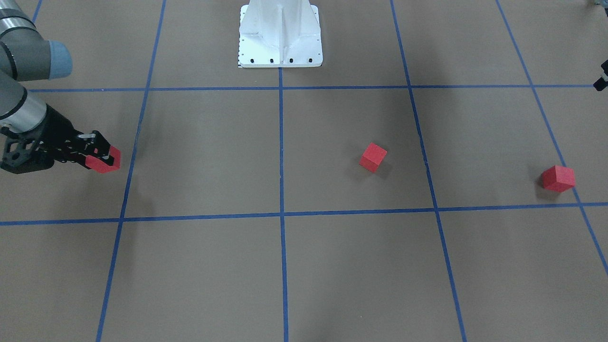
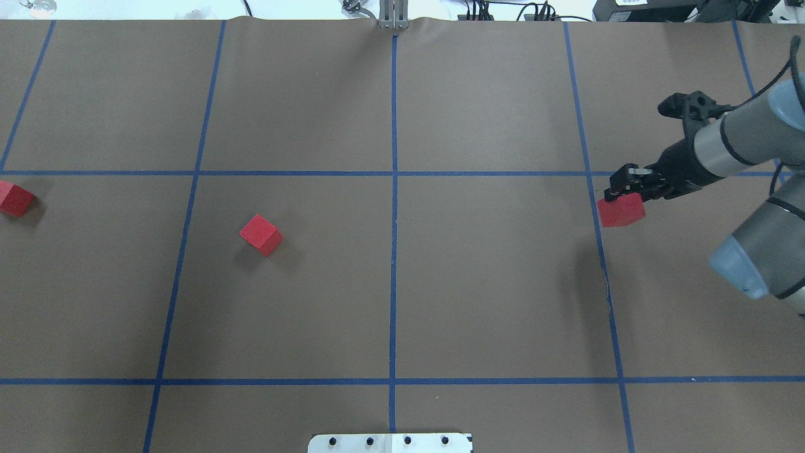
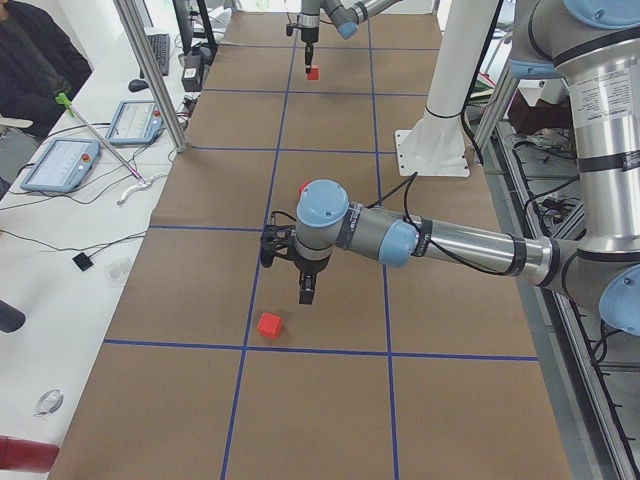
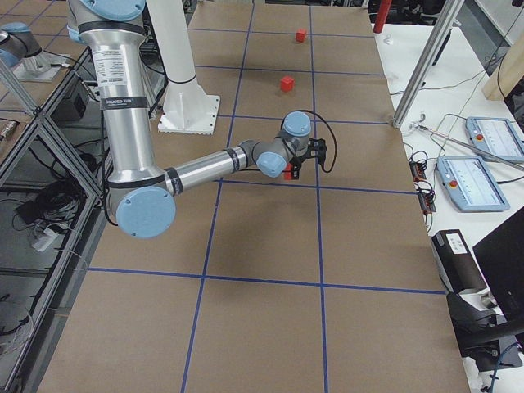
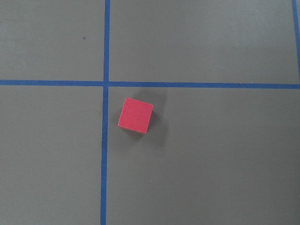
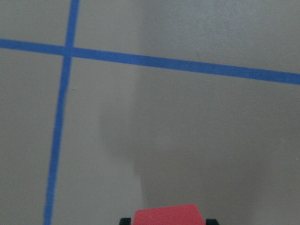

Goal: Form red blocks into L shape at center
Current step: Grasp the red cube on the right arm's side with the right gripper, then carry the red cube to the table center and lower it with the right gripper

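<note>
Facing the robot, the front camera shows brown paper (image 1: 209,152) gridded with blue tape (image 1: 280,142), with the white base (image 1: 280,35) at the robot-side edge. The right gripper (image 1: 105,155) is clamped on one red block (image 1: 103,161) near the table's right end. From overhead, a second red block (image 2: 260,234) lies left of the center (image 2: 393,277), and a third red block (image 2: 14,198) sits by the left end edge. The left-end view has the left gripper (image 3: 306,292) above that third block, its jaws unreadable, and an operator (image 3: 35,60) with tablets (image 3: 62,165) beyond the long edge opposite the robot. The left wrist camera sees that block just beside a tape crossing.
</note>
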